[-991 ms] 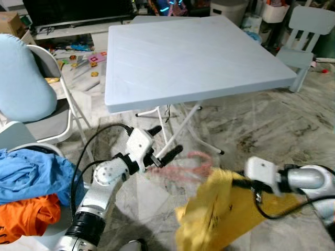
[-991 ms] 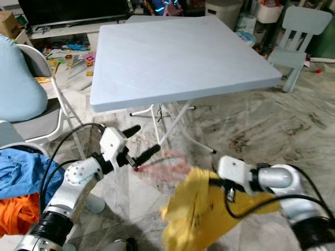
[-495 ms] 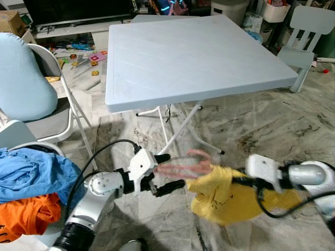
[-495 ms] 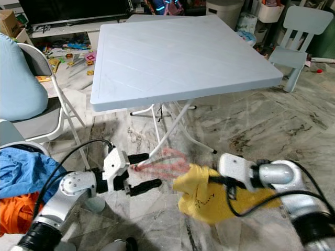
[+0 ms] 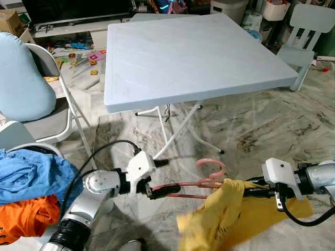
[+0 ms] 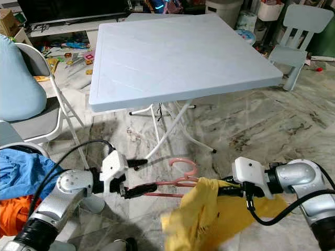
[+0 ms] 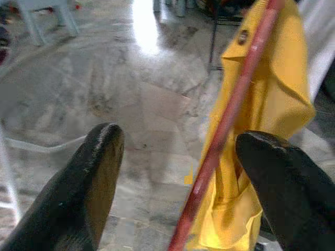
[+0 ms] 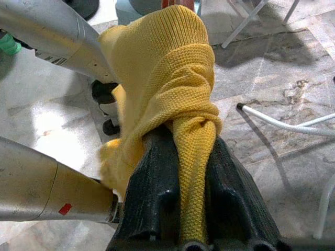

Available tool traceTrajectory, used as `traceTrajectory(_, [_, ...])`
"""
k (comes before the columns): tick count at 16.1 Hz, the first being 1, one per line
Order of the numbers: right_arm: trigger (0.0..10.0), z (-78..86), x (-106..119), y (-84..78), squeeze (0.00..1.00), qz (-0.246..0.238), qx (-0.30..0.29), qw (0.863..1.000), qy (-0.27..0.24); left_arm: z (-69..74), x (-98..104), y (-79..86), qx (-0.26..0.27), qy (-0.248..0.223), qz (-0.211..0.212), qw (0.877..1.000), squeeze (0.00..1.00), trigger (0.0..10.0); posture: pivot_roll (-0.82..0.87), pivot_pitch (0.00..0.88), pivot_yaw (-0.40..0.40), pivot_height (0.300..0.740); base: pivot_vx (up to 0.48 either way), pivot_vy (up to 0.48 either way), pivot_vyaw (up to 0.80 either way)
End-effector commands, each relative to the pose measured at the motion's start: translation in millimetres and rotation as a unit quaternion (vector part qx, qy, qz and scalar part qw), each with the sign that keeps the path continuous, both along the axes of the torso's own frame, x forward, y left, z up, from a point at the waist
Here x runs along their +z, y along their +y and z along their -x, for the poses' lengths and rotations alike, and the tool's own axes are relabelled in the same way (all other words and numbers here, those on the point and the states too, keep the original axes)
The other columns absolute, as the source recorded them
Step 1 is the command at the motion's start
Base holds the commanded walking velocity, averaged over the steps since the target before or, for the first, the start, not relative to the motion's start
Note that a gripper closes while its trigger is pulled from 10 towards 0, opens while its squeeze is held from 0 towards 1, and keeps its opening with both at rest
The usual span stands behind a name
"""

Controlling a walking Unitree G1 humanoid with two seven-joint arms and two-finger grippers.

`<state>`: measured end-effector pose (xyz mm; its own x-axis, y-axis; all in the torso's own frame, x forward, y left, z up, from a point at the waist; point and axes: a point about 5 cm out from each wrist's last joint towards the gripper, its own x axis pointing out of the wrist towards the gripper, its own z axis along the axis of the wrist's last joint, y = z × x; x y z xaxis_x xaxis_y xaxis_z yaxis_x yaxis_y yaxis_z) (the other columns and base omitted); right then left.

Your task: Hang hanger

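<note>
Low over the marbled stone floor (image 5: 272,125), before the pale blue square folding table (image 5: 193,52), the left gripper (image 5: 159,178) has its black fingers spread around one end of the pink plastic hanger (image 5: 201,180). The hanger's other end sits inside the yellow knitted garment (image 5: 235,214), which the right gripper (image 5: 250,187) pinches tightly

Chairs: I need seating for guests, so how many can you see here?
2. A grey folding chair with a light blue cushion stands left of the table; a small pale children's chair stands at its far right. Others may be hidden.
</note>
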<state>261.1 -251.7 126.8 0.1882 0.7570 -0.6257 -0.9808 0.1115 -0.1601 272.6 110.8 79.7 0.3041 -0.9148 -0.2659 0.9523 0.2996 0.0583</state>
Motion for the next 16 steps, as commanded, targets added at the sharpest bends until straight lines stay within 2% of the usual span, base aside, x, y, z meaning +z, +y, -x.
traceTrajectory(1, [10.0, -6.5, 13, 2.5, 0.00, -0.017, 0.003, 1.000, -0.023, 4.7, -1, -5.2, -0.018, 0.009, 0.002, 1.000, 0.00, 0.0, -0.01, 0.083, 0.011, 0.740, 0.000, 0.000, 0.00])
traceTrajectory(2, [10.0, -7.2, 12, 4.6, 0.00, -0.018, 0.004, 1.000, -0.024, 7.1, -2, -7.7, -0.026, 0.013, 0.002, 1.000, 0.00, 0.0, -0.01, 0.083, 0.011, 0.740, 0.000, 0.000, 0.00])
traceTrajectory(3, [10.0, -7.9, 10, 7.0, 0.00, -0.017, 0.005, 1.000, -0.025, 8.3, -2, -9.6, -0.031, 0.009, 0.000, 0.999, 0.00, 1.3, -0.01, 0.083, 0.011, 0.740, 0.000, 0.000, 0.00])
traceTrajectory(4, [10.0, -8.5, 9, 8.4, 0.00, -0.013, 0.005, 1.000, -0.027, 7.8, -2, -10.7, -0.028, 0.002, -0.001, 1.000, 0.00, 10.0, -0.01, 0.083, 0.011, 0.740, 0.000, 0.000, 0.00])
traceTrajectory(6, [10.0, -9.3, 5, 12.7, 0.00, -0.012, 0.007, 0.999, -0.031, 3.3, 2, -11.9, -0.012, 0.000, 0.011, 1.000, 0.00, 10.0, -0.01, 0.083, 0.010, 0.740, 0.000, 0.000, 0.00])
traceTrajectory(9, [10.0, -9.4, 7, 13.7, 0.00, -0.016, 0.011, 0.999, -0.032, 0.6, -2, -5.9, -0.010, -0.005, -0.010, 1.000, 0.00, 10.0, -0.01, 0.082, 0.009, 0.740, 0.000, 0.000, 0.00])
traceTrajectory(11, [10.0, -14.8, 14, 15.0, 0.00, -0.031, 0.003, 0.998, -0.050, -1.5, -2, -3.1, -0.011, -0.001, -0.014, 1.000, 0.00, 10.0, -0.01, 0.079, 0.007, 0.740, 0.000, 0.000, 0.00])
traceTrajectory(12, [10.0, -18.7, 20, 18.8, 0.00, -0.052, 0.001, 0.997, -0.060, -1.1, -3, -3.4, -0.018, 0.009, -0.014, 1.000, 0.00, 8.8, -0.01, 0.079, 0.007, 0.740, 0.000, 0.000, 0.00])
traceTrajectory(13, [10.0, -19.6, 23, 20.4, 0.00, -0.058, 0.002, 0.996, -0.062, -1.3, -3, -3.5, -0.020, 0.011, -0.014, 1.000, 0.00, 8.2, -0.01, 0.079, 0.007, 0.740, 0.000, 0.000, 0.00])
traceTrajectory(14, [10.0, -20.2, 24, 22.6, 0.00, -0.061, 0.005, 0.996, -0.064, -2.0, -3, -4.4, -0.021, 0.014, -0.012, 1.000, 0.00, 1.9, -0.01, 0.075, 0.008, 0.740, 0.000, 0.000, 0.00])
traceTrajectory(15, [10.0, -20.0, 24, 24.6, 0.00, -0.064, 0.008, 0.996, -0.063, -3.0, -3, -6.4, -0.023, 0.014, -0.009, 1.000, 0.00, 0.0, -0.01, 0.075, 0.005, 0.740, 0.000, 0.000, 0.00])
traceTrajectory(16, [10.0, -19.5, 24, 25.9, 0.00, -0.067, 0.010, 0.996, -0.061, -4.3, -2, -8.6, -0.024, 0.012, -0.005, 1.000, 0.00, 0.0, -0.01, 0.075, 0.005, 0.740, 0.000, 0.000, 0.00])
